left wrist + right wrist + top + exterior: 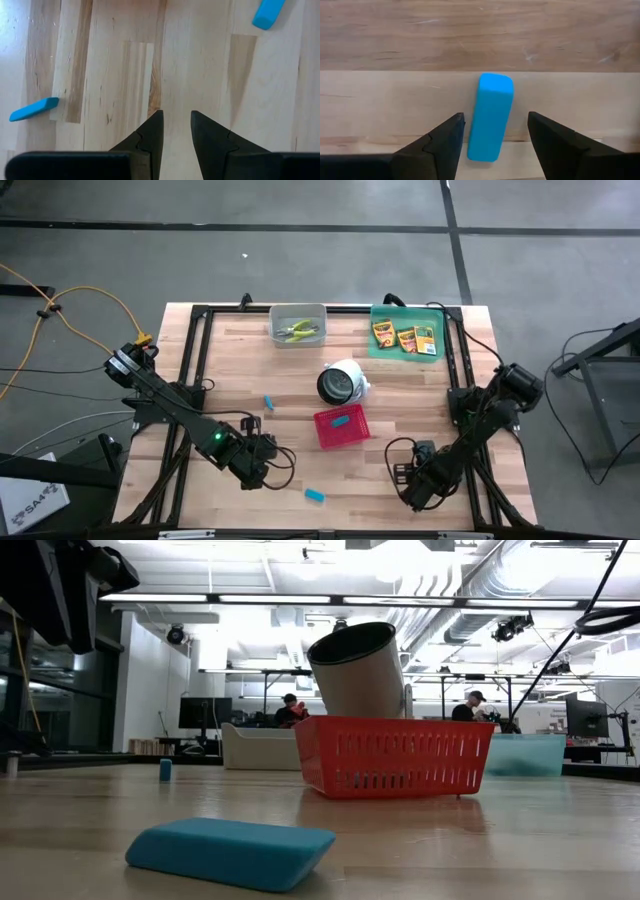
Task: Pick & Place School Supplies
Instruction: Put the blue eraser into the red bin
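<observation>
A smooth, light-blue, round-cornered rectangular block lay flat on the pale wooden tabletop, between the spread fingers of the right end effector, untouched. Left end effector stood slightly parted, empty. Crayon-box lettering was probably unreadable.

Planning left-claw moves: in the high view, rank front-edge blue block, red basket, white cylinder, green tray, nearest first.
From the left claw:
1. Blue block, front edge.
2. Red basket, table middle.
3. White cylinder, beyond basket.
4. Green tray, far right corner.
</observation>
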You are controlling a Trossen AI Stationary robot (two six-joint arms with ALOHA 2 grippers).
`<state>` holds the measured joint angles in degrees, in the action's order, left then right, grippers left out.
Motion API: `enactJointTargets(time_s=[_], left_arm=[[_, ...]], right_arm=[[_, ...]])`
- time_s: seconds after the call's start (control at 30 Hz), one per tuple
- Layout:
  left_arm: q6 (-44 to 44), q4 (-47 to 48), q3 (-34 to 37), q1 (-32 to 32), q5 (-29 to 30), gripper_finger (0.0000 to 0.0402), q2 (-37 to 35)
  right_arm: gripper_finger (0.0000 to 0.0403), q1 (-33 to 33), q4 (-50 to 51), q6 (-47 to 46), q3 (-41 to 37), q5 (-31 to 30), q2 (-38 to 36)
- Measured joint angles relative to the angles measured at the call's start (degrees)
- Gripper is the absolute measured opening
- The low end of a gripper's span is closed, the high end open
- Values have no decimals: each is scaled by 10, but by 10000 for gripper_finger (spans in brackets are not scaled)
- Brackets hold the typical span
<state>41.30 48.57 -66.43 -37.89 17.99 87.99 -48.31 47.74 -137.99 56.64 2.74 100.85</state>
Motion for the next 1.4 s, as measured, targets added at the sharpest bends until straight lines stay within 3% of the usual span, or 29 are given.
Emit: enactJointTargets(time_s=[0.33, 0.8, 1.4], left_arm=[[0, 0, 0, 0, 1, 92, 0], [0, 0, 0, 0, 1, 92, 0], [0, 0, 0, 0, 1, 92, 0]], right_arm=[[206, 10, -12, -5, 1, 9, 8], [78, 11, -16, -4, 1, -9, 9], [75, 11, -5, 52, 0, -14, 8]])
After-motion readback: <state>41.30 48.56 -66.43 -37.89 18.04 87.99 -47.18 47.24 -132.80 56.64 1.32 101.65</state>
